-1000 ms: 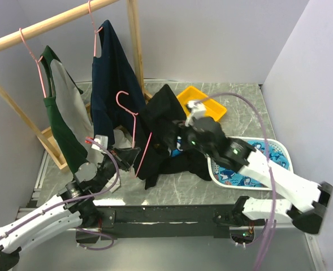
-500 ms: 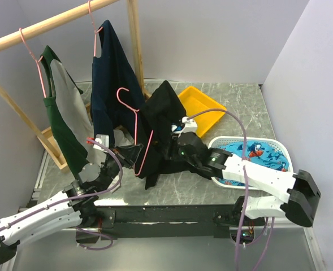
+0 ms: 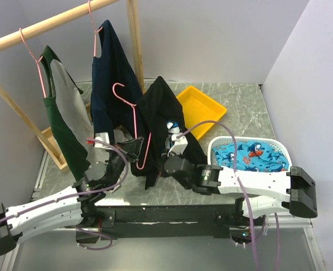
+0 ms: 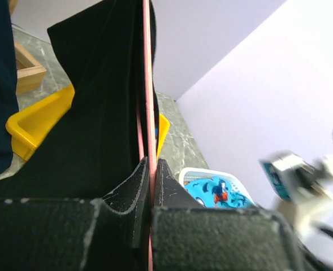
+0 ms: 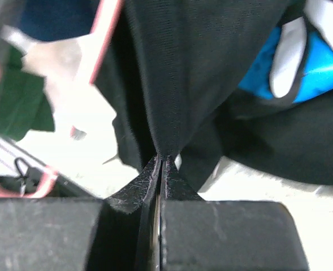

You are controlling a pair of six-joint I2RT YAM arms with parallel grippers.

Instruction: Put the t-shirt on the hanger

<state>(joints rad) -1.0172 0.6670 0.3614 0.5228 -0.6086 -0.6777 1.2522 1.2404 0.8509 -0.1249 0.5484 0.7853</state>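
Note:
The pink wire hanger (image 3: 133, 113) stands upright over the table's middle, its hook at the top. My left gripper (image 3: 137, 148) is shut on its lower wire; in the left wrist view the pink hanger (image 4: 148, 84) runs straight up from between the closed left gripper (image 4: 152, 165). The black t-shirt (image 3: 161, 113) drapes over the hanger's right shoulder and hangs to the table, filling the left of the left wrist view as the black t-shirt (image 4: 93, 113). My right gripper (image 3: 165, 162) is low beside it. In the right wrist view the right gripper (image 5: 161, 161) is shut on a fold of the t-shirt (image 5: 194, 62).
A wooden rack at the back left carries a navy shirt (image 3: 112, 73) and a green-and-grey shirt (image 3: 64, 121) on pink hangers. A yellow tray (image 3: 203, 107) lies behind the t-shirt. A white basket (image 3: 282, 149) with blue patterned cloth sits at the right.
My right gripper came down and toward the near left, then closed on the t-shirt's lower fabric. The left gripper raised the hanger slightly, and the shirt now hangs taller.

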